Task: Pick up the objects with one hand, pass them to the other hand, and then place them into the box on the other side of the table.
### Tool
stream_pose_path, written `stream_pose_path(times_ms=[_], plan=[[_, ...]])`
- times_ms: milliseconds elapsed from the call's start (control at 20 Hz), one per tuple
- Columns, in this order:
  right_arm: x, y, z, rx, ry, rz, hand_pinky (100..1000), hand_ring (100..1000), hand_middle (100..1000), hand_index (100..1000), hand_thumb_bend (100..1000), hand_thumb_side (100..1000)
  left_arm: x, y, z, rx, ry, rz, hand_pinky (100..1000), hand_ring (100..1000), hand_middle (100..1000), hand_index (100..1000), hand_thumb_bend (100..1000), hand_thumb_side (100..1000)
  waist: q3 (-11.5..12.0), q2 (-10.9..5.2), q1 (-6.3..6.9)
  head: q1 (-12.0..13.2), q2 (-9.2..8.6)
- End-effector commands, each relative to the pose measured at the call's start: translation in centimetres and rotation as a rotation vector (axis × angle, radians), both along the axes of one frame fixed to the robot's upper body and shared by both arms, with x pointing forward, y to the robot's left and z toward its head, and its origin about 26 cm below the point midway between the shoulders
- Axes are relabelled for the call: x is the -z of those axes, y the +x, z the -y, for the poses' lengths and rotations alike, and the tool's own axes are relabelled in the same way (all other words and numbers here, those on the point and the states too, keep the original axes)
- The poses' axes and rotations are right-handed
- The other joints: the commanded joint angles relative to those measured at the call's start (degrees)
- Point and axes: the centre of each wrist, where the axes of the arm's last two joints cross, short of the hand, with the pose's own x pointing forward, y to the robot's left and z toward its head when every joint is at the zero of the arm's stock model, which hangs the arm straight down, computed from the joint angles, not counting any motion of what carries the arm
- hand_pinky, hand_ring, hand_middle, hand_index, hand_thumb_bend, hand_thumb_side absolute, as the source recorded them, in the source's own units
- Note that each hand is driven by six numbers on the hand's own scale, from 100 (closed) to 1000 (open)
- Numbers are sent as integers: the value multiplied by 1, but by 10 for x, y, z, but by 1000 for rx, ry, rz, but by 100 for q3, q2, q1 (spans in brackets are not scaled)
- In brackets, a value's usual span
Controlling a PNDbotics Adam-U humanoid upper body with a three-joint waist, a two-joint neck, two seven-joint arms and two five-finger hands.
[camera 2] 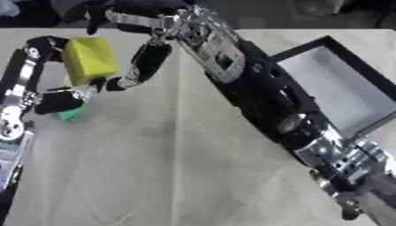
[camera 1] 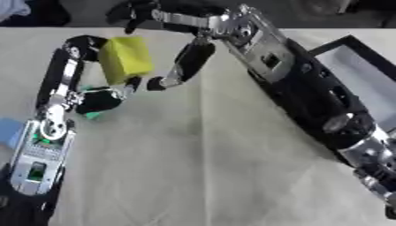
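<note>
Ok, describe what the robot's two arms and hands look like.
Both arms are black with silver metal joints. The left arm shows a silver forearm panel with a small green patch and a round silver joint. The right arm has a black casing, a silver plate near the wrist and a shiny silver cylinder. The left hand and right hand have slim black fingers.

Beige tablecloth [camera 1: 193,176], blue item [camera 1: 9,131] left.

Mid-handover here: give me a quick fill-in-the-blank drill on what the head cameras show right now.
1. The soft yellow block is held up by the robot's ____ hand.
2. The right hand reaches toward the block from the view's ____ side.
3. The black-rimmed box lies on the robot's ____ side of the table.
4. A small ____ thing shows below the left hand.

Missing words: left; right; right; green
</note>
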Motion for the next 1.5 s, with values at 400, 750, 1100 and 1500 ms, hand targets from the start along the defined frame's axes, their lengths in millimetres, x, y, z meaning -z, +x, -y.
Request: stream_pose_path(times_ms=[400,750,1100,1500], plan=[[8,15,4,70,52,-45,910,821,922,916,436,145,-4,-1,4,73,-60,21,725,541,346,445,100,100,32,38,-30,-43,-8],[10,15,3,91,87,-109,902,803,884,880,358,124,-1,0,7,129,-100,18,727,544,347,446,100,100,58,65,-30,-73,-8],[12,14,9,105,83,-152,896,778,853,847,259,131,2,1,8,164,-117,7,729,548,349,451,100,100,74,98,-33,-89,-8],[16,14,9,93,64,-196,894,738,765,763,165,100,7,3,10,178,-123,-4,730,552,352,455,100,100,72,107,-36,-84,-8]])
